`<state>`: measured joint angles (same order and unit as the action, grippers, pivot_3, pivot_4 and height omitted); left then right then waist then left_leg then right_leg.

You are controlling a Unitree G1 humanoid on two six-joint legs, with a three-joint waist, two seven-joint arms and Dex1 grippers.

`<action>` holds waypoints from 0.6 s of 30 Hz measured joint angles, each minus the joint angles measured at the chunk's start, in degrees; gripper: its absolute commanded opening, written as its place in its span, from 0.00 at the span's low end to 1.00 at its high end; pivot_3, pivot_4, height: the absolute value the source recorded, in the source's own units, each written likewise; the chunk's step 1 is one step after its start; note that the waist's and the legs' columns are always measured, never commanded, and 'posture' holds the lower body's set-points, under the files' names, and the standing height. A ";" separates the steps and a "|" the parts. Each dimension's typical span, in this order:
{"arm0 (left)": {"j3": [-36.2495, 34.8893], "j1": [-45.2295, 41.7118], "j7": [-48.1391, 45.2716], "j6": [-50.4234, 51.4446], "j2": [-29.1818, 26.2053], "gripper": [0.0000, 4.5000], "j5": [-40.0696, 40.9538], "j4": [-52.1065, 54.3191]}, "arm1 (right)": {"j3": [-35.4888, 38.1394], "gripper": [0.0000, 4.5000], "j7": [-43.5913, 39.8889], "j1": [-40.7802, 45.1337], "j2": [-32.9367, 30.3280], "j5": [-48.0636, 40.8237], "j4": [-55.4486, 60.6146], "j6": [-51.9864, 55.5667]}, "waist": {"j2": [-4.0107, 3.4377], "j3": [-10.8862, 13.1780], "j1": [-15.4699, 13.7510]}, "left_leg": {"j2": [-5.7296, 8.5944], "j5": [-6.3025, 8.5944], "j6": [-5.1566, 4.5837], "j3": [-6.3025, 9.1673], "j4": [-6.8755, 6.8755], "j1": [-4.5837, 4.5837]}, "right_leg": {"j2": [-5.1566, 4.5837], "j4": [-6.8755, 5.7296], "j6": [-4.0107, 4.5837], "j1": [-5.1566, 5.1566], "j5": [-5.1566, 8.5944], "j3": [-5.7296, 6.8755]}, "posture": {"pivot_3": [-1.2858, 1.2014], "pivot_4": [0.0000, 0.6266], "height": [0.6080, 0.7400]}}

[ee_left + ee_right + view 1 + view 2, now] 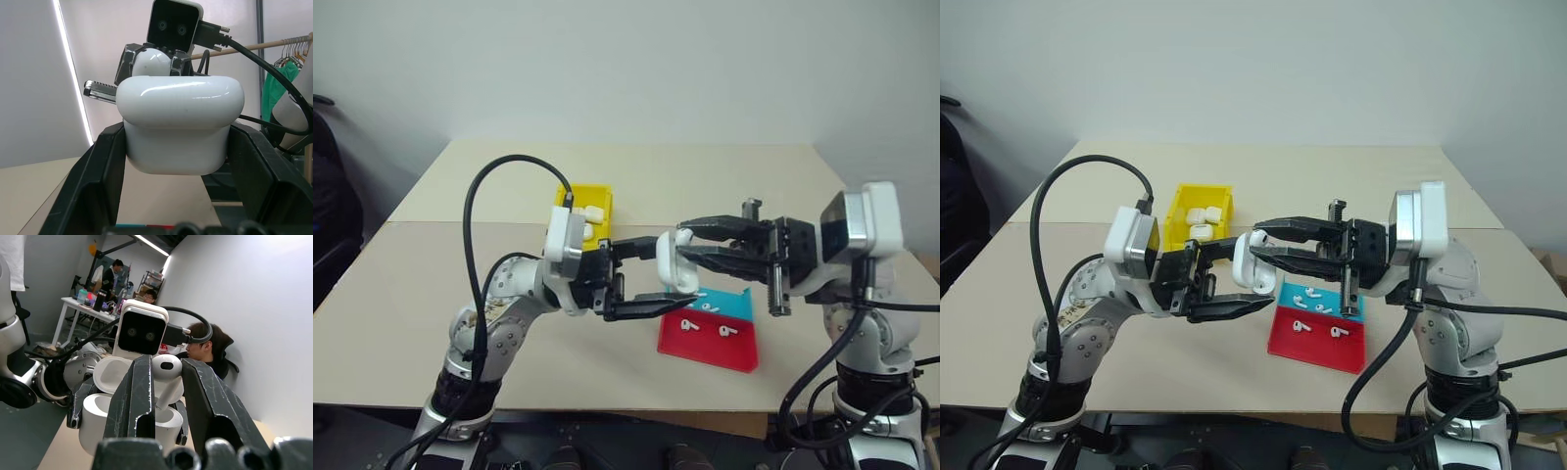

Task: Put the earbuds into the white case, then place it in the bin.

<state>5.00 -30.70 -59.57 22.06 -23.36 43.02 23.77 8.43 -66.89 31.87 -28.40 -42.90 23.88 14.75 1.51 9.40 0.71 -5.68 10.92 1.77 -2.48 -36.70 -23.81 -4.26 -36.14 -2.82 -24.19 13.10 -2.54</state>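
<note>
Beige table (pixel 607 176) against a plain pale wall, yellow bin (pixel 1197 211) at the back with a few white cases already in it, red and blue tray (pixel 1322 338) up front with loose earbuds (pixel 1337 332) on it. Left gripper (pixel 651 279) clamped on the white case (pixel 677 262), lid flipped open, held up over the table. Right gripper (pixel 164 382) pinching one earbud (pixel 166 369) by its bulb, stem aimed at the open case. Probably super light and glossy, so slippery and easy to squirt out of the pinch. Best gripped on the case's flat sides, gently, away from the hinge.
</note>
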 measured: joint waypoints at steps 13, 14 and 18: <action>-0.15 0.23 -0.68 -0.07 -0.07 0.62 -0.18 -0.79 | -1.33 0.36 -0.46 -1.31 -1.58 1.88 -0.94 -3.48 | 0.00 0.00 -0.01 | 0.00 0.00 0.00 0.00 0.00 0.00 | 0.00 0.00 0.03 0.00 -0.02 0.00 | 0.52 0.24 1.00; -0.17 0.29 -0.74 -0.14 -0.05 0.62 -0.22 -0.80 | -1.39 0.43 -0.49 -1.31 -1.63 1.82 -1.01 -3.58 | 0.00 0.00 0.00 | 0.00 0.00 0.00 0.00 0.00 0.00 | 0.00 0.00 0.03 0.00 -0.02 0.00 | 0.52 0.24 1.00; -0.17 0.62 -1.04 -0.51 -0.04 0.62 -0.42 -0.81 | -1.60 0.50 -0.55 -1.31 -1.91 2.22 -1.03 -4.41 | 0.00 0.00 -0.01 | 0.00 0.00 0.00 0.00 0.00 0.00 | 0.00 0.00 0.03 0.01 -0.02 0.00 | 0.52 0.24 1.00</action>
<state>4.83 -30.08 -60.61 21.55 -23.39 42.59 22.96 6.84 -67.44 30.56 -30.30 -40.68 22.85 10.34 1.51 9.40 0.69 -5.68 10.92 1.77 -2.48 -36.71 -23.81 -4.26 -36.14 -2.80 -24.19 13.08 -2.54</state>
